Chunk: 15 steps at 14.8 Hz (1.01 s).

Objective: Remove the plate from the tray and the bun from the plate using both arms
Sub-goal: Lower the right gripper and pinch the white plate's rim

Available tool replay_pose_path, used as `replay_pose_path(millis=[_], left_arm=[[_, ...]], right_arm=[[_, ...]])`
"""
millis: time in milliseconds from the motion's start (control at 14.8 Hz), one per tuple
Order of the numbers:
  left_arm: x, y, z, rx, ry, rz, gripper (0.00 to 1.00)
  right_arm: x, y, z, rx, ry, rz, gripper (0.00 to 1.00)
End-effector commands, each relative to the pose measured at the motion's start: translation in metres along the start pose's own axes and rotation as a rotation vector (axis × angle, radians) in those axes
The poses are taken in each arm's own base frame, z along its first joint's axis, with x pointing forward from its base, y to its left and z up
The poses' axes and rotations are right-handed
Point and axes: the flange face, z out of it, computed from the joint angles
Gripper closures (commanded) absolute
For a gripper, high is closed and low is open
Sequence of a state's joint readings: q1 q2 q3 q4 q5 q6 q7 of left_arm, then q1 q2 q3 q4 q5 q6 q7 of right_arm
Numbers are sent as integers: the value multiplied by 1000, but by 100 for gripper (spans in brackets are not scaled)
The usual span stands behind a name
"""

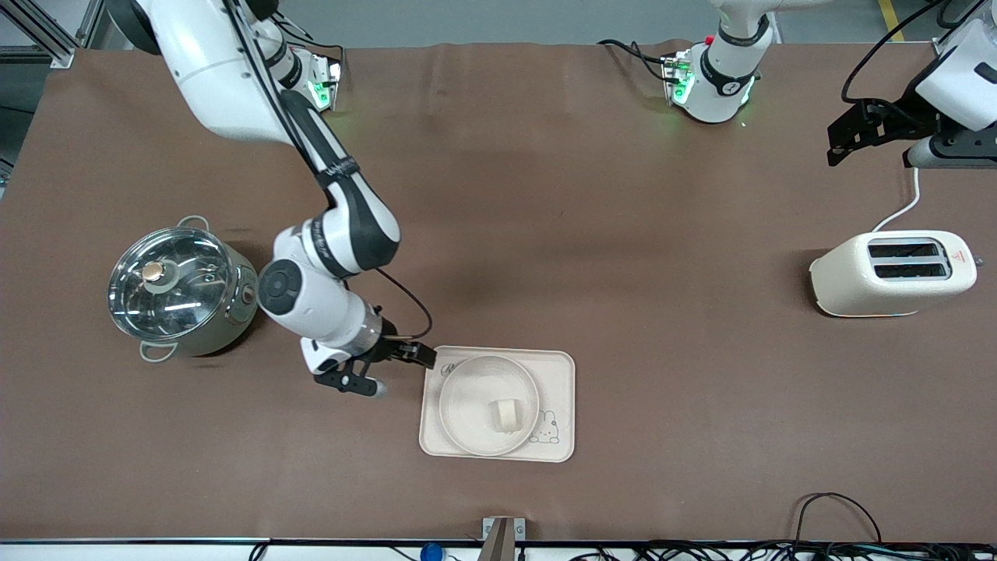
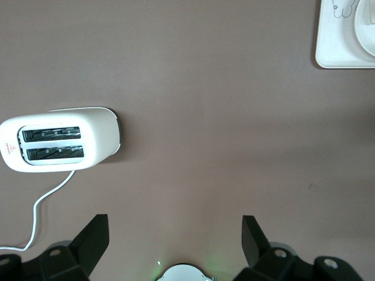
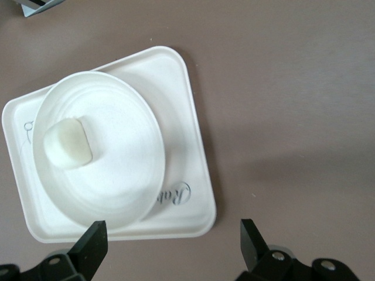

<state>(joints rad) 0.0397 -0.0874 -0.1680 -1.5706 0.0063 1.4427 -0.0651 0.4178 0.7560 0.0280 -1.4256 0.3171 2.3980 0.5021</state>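
The cream tray (image 1: 557,374) lies on the brown table near the front camera. The round plate (image 1: 467,413) sits on it, and the small bun (image 1: 506,413) lies on the plate. My right gripper (image 1: 393,371) is open and empty, low beside the tray's corner toward the right arm's end. In the right wrist view, the tray (image 3: 193,152), plate (image 3: 117,170) and bun (image 3: 68,143) lie just ahead of that gripper (image 3: 173,233). My left gripper (image 1: 841,140) is open and empty, waiting high over the left arm's end of the table; its wrist view shows its gripper (image 2: 176,225) and the tray's corner (image 2: 334,47).
A steel pot with a glass lid (image 1: 175,288) stands toward the right arm's end, close to the right arm's elbow. A cream toaster (image 1: 896,273) with a white cord stands toward the left arm's end and also shows in the left wrist view (image 2: 58,143).
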Motion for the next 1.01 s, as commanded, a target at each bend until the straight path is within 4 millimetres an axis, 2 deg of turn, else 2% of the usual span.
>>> replay_pose_path(millis=[0, 202, 472, 675, 945], left_arm=[[4, -2, 0, -16, -12, 5, 0], [4, -2, -1, -18, -10, 2, 0], [2, -1, -4, -17, -5, 8, 0], [0, -6, -3, -15, -17, 10, 0], [0, -6, -4, -21, -13, 6, 0]], right_arm=[[20, -2, 33, 35, 41, 29, 0], [19, -14, 58, 47, 45, 51, 7], [24, -11, 81, 47, 43, 59, 24], [29, -12, 86, 55, 53, 53, 34], [29, -12, 86, 55, 53, 52, 57]])
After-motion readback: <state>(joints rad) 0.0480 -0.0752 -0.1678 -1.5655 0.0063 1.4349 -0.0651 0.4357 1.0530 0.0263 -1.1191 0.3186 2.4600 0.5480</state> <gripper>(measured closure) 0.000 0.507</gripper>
